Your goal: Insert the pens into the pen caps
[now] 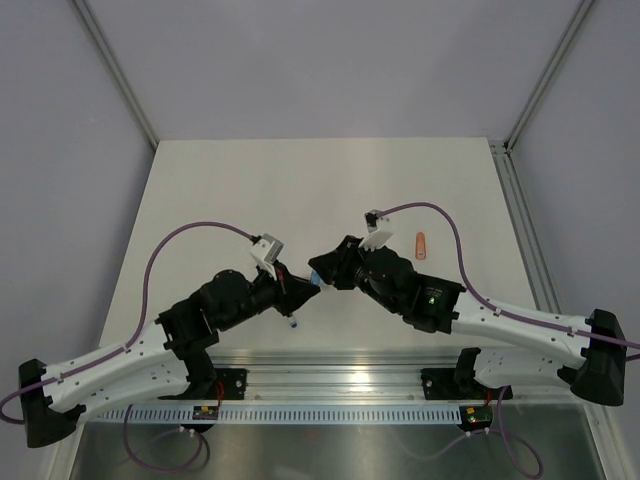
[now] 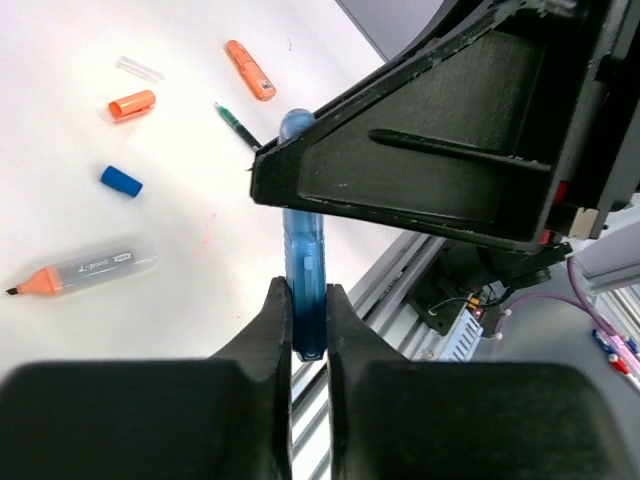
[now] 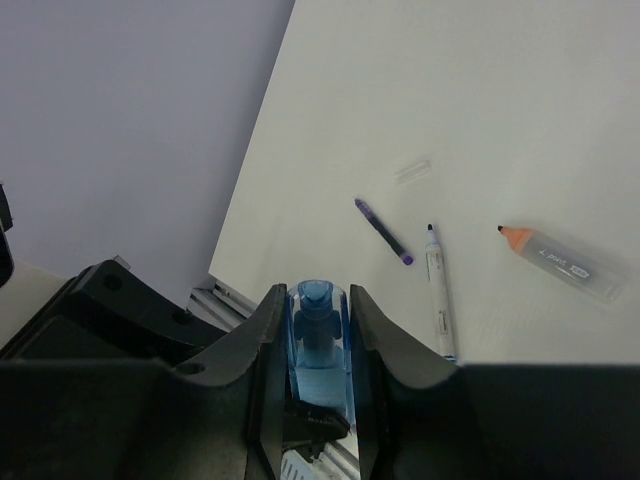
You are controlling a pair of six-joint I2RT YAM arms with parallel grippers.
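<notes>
My left gripper (image 2: 307, 290) is shut on the lower end of a translucent blue pen (image 2: 303, 240). The pen's far end runs under the right gripper's black finger (image 2: 420, 150). My right gripper (image 3: 320, 295) is shut on a light blue pen cap (image 3: 320, 325), and a blue tip shows inside it. In the top view the two grippers meet nose to nose at the blue pen (image 1: 314, 277). On the table lie an orange-tipped clear pen (image 2: 85, 270), a green-tipped thin pen (image 2: 236, 122), a blue cap (image 2: 121, 181), an orange cap (image 2: 132, 103) and a clear cap (image 2: 139, 69).
Another orange piece (image 2: 249, 69) lies at the back; it also shows in the top view as an orange piece (image 1: 421, 244). A purple thin pen (image 3: 383, 230) and a white pen (image 3: 438, 290) lie beyond the right gripper. The aluminium rail (image 1: 330, 360) runs along the near edge.
</notes>
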